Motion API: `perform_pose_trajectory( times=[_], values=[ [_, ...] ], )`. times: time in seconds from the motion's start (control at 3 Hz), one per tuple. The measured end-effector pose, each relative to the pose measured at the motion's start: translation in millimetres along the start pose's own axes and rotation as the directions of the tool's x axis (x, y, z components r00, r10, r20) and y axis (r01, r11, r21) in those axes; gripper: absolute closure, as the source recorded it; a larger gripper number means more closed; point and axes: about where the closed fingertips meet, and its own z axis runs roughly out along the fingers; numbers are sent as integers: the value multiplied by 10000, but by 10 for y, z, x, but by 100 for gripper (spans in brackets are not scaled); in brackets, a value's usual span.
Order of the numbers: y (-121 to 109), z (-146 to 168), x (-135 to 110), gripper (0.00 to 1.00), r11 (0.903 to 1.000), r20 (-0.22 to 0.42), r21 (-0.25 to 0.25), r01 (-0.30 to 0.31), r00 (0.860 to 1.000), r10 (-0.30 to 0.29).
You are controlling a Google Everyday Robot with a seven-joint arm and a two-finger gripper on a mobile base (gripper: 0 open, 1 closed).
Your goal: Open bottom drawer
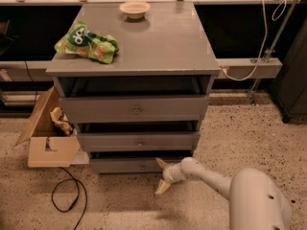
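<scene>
The grey cabinet has three drawer fronts. The bottom drawer (127,165) is the slimmest, just above the floor, with a small round knob (142,166) at its centre. Its front sits flush with the cabinet. My gripper (161,176) is low, just right of the knob, at the drawer's right part. Its two pale fingers are spread apart, one near the drawer front and one down towards the floor, holding nothing. The white arm (225,186) comes in from the lower right.
A green snack bag (87,44) and a small bowl (135,8) lie on the cabinet top (158,42). An open cardboard box (48,133) stands at the cabinet's left. A black cable (67,195) loops on the speckled floor.
</scene>
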Motion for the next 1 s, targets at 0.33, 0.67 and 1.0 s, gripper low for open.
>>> perform_pose_trajectory(
  times=[0.33, 0.67, 1.0],
  values=[
    [-209, -9, 2, 0, 9977, -206, 549, 386, 9991, -375],
    [-337, 56, -20, 0, 9949, -770, 736, 689, 9950, -632],
    [-420, 185, -4, 0, 9950, -1065, 668, 742, 9921, -669]
  ],
)
